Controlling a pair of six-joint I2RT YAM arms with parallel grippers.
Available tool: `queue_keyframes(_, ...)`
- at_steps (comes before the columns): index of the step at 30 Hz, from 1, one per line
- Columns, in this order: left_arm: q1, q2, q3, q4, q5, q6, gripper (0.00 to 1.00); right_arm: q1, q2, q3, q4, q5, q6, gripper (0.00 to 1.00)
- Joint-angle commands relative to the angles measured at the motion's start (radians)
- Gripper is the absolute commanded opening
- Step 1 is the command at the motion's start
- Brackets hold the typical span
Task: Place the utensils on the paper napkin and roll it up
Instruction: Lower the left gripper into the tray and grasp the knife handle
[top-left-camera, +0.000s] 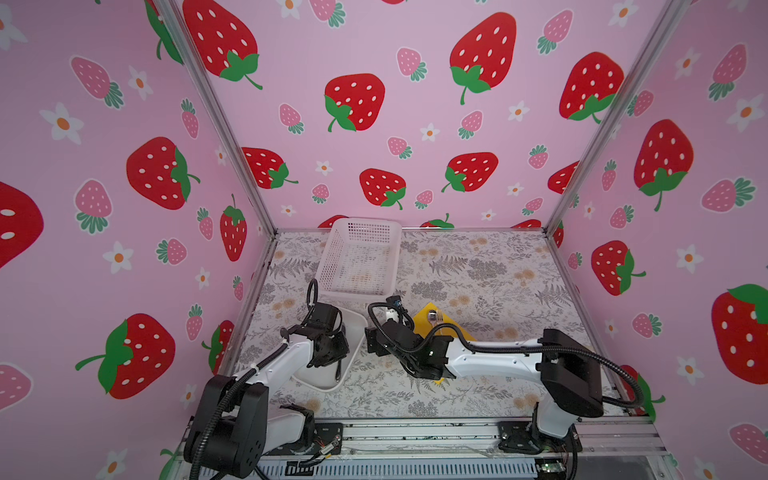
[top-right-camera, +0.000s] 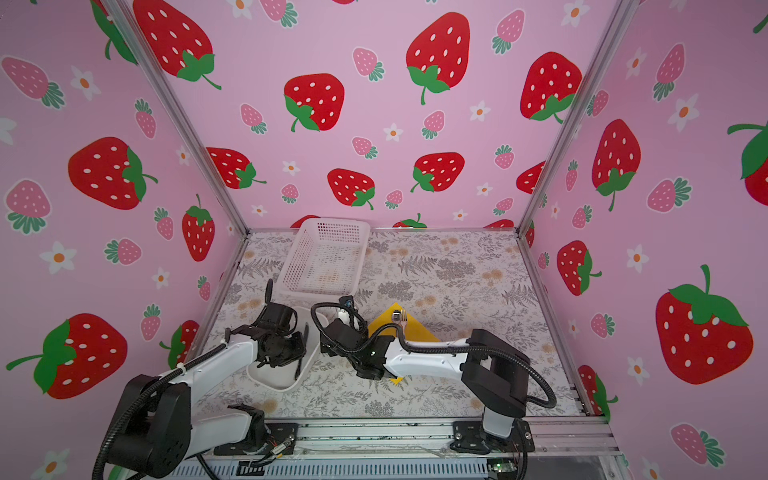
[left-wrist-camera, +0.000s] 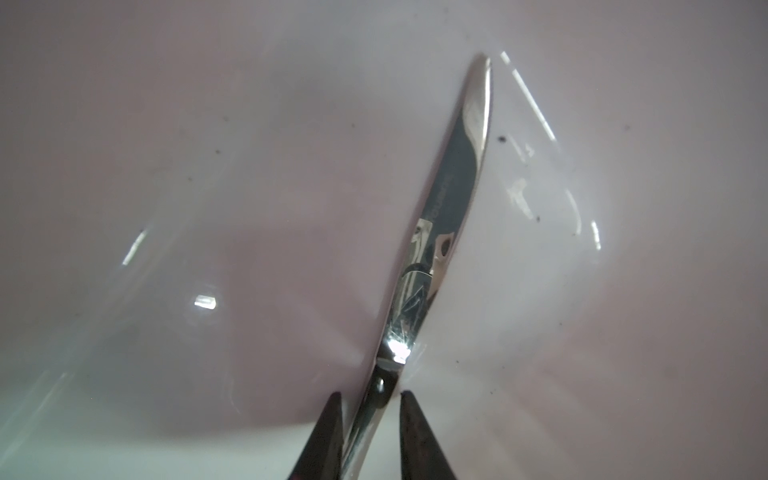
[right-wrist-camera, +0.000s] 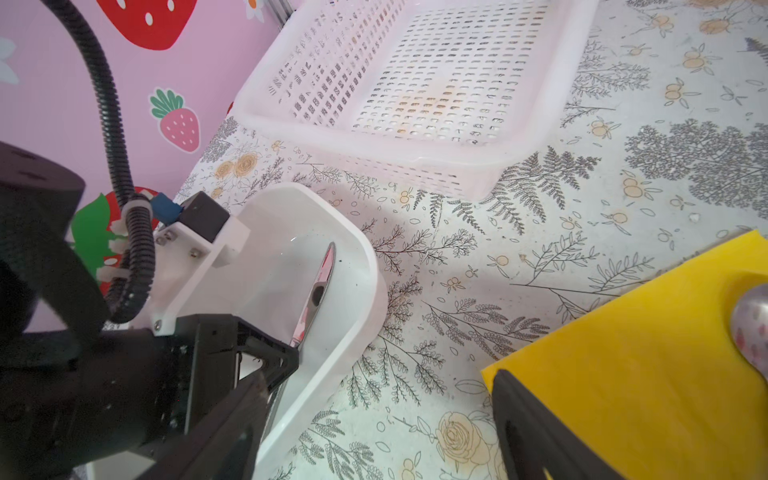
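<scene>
A silvery knife (left-wrist-camera: 449, 199) lies in the white tray (left-wrist-camera: 187, 166), seen also in the right wrist view (right-wrist-camera: 318, 291). My left gripper (left-wrist-camera: 371, 415) is down in the tray with a finger on each side of the knife's handle. One finger is against the handle and a small gap shows at the other. The yellow paper napkin (top-left-camera: 426, 326) lies flat to the right of the tray, with a spoon (top-left-camera: 432, 314) and a fork (top-left-camera: 439, 317) on it. My right gripper (right-wrist-camera: 382, 436) hangs open over the table between the tray and the napkin (right-wrist-camera: 644, 353), holding nothing.
A white perforated basket (top-left-camera: 365, 226) stands behind the tray (top-left-camera: 328, 386), near the back wall. The right arm lies across most of the napkin in both top views. Patterned pink walls close in the floral table on three sides.
</scene>
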Motion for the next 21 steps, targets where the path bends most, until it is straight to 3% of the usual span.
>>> queue_keyframes(1,-0.003,0.039,-0.001,-0.046,-0.019,0.005,0.27,-0.005,-0.011,0.022,-0.018,-0.012,0.047,0.86)
queue_keyframes(8,-0.005,0.014,-0.012,-0.045,-0.019,-0.007,0.29,-0.041,-0.021,0.014,-0.068,-0.143,0.032,0.88)
queue_keyframes(13,-0.012,0.001,-0.004,-0.084,-0.044,-0.022,0.31,-0.053,-0.041,-0.022,-0.141,-0.15,0.066,0.89)
queue_keyframes(21,-0.014,0.027,0.009,-0.095,-0.068,-0.023,0.29,-0.054,-0.064,-0.035,-0.143,-0.21,0.008,0.9)
